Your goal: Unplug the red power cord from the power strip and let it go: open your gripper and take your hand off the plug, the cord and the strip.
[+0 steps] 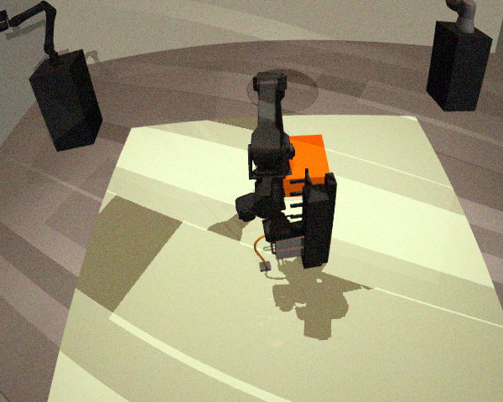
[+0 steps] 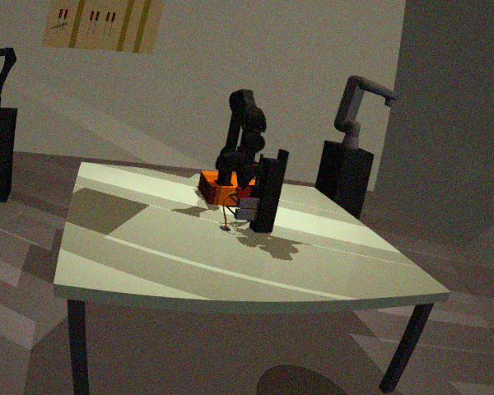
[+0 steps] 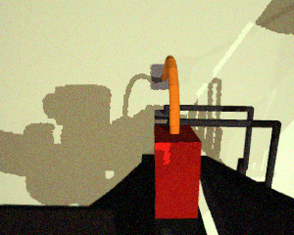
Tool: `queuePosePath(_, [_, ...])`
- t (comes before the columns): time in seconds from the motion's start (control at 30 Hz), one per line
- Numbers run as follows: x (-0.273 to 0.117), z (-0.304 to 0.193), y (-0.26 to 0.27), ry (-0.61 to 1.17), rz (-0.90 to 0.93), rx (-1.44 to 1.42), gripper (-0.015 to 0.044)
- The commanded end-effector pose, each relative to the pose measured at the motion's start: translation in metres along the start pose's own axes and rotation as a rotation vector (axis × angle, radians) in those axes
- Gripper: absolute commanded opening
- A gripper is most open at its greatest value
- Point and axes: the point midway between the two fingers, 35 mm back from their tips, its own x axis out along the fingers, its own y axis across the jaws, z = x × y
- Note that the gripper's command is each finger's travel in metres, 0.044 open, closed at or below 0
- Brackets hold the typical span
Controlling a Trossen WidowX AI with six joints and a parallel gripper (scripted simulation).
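Low in the middle of the wrist frame, the end effector point(image 3: 178, 206) is clamped on the red plug point(image 3: 176, 171), its dark fingers flanking the block. The plug looks rigid and light, best held by its flat sides; the orange cord point(image 3: 173, 93) looks limp and would only trail. Whether the plug has left the black power strip point(image 1: 318, 220) cannot be told. Of the two fixed views, only the exterior one shows the red plug point(image 2: 244, 192) beside the upright strip above grey plugs point(image 2: 247, 208); the top view hides it under the arm, showing the cord's end on the surface point(image 1: 199, 324).
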Motion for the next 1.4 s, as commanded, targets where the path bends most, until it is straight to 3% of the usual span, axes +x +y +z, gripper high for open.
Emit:
queuePosePath(0.0, [-0.003, 0.016, 0.001, -0.028, 0.005, 0.015, 0.0])
queuePosePath(0.37, [-0.004, 0.034, 0.0, -0.03, 0.004, 0.015, 0.0])
queuePosePath(0.8, [-0.002, 0.024, -0.001, -0.031, 0.002, 0.018, 0.0341])
queuePosePath(0.93, [-0.007, 0.047, 0.0, -0.033, 0.002, 0.018, 0.044])
queuePosePath(1.07, [-0.016, 0.082, -0.002, -0.037, 0.002, 0.017, 0.044])
queuePosePath(1.37, [-0.016, 0.084, -0.002, -0.037, 0.002, 0.017, 0.044])
